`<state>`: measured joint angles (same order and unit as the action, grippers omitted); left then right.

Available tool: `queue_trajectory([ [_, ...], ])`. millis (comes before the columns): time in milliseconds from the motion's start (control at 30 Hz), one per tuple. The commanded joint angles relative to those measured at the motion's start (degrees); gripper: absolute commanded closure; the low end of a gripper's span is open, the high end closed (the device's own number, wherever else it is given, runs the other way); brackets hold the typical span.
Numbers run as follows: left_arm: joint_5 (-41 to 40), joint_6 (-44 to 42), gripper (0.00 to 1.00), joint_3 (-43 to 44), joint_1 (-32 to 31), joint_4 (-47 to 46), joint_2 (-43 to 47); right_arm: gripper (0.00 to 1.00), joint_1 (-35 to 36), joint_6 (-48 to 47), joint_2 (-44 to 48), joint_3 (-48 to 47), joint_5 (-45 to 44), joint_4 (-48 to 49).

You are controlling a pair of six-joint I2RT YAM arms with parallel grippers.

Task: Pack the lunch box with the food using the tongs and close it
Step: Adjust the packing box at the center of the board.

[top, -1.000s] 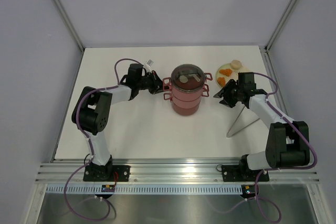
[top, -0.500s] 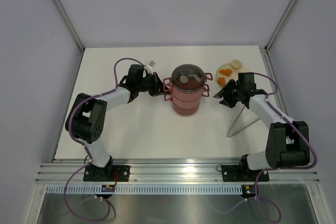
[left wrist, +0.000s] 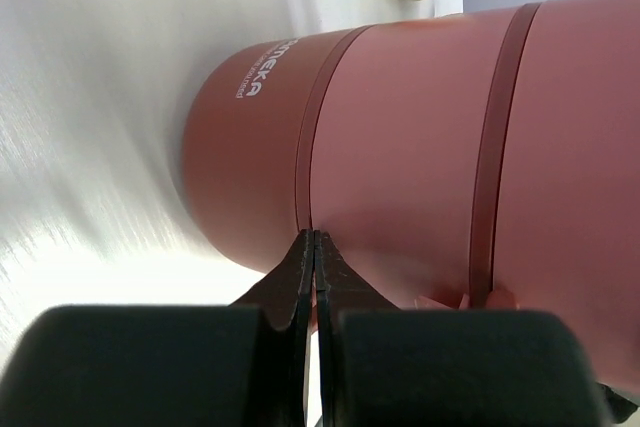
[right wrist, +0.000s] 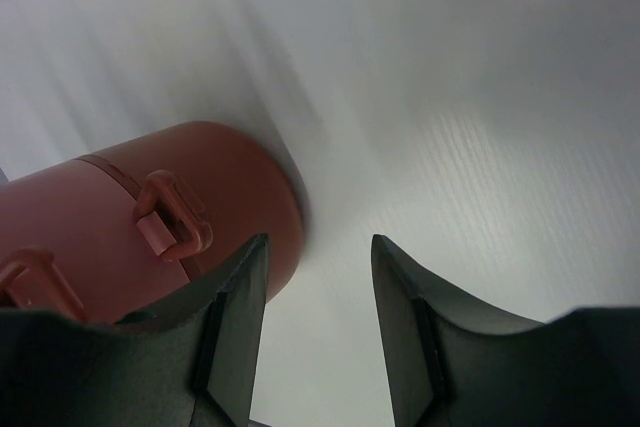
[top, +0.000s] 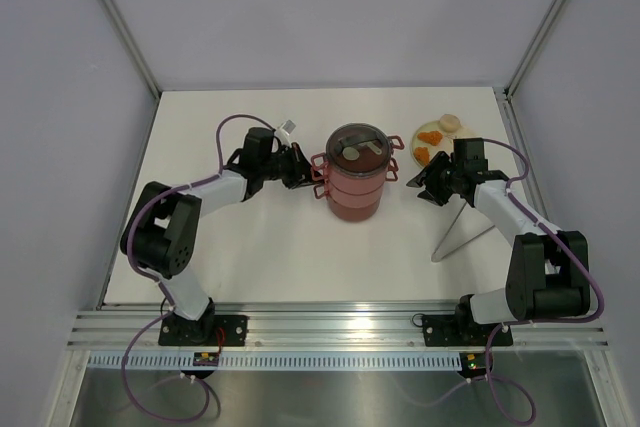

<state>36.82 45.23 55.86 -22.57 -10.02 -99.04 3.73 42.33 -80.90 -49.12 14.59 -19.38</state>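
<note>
The lunch box (top: 351,187) stands stacked in three dark-red tiers at mid-table, its grey top lid (top: 355,147) on. My left gripper (top: 305,174) is shut with nothing between its fingers, its tips against the box's left side by the handles. In the left wrist view the shut gripper (left wrist: 315,239) touches a seam of the lunch box (left wrist: 400,137). My right gripper (top: 421,185) hangs open just right of the box, not touching it; in the right wrist view the gripper (right wrist: 320,247) has bare table between its fingers and the lunch box (right wrist: 150,217) to its left. The tongs (top: 462,231) lie on the table. Food (top: 423,154) sits on a cream plate.
The cream plate (top: 441,138) lies at the back right, behind my right gripper, holding orange pieces and a pale piece (top: 450,124). White walls enclose the table on three sides. The arm bases sit on the rail at the near edge.
My left arm has reached right and slightly nearer, bringing its shut gripper against the lunch box's left side. The right arm has not moved.
</note>
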Motion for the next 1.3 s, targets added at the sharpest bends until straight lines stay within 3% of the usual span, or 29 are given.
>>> queue_trajectory([
  [0, -0.61, -1.55, 1.00, -1.36, -0.72, 1.23, 3.07, 0.48, -0.39, 0.39, 0.75, -0.01, 0.35, 0.92],
  [433, -7.02, -6.47, 1.00, 1.89, -0.64, 9.84, 2.89, 0.47, -0.39, -0.14, 1.19, 0.26, -0.88, -0.05],
  [1267, 2.73, -6.47, 1.00, -0.13, -2.48, 6.95, 5.18, 0.48, -0.21, 0.91, -1.19, 1.92, 2.37, 3.02],
])
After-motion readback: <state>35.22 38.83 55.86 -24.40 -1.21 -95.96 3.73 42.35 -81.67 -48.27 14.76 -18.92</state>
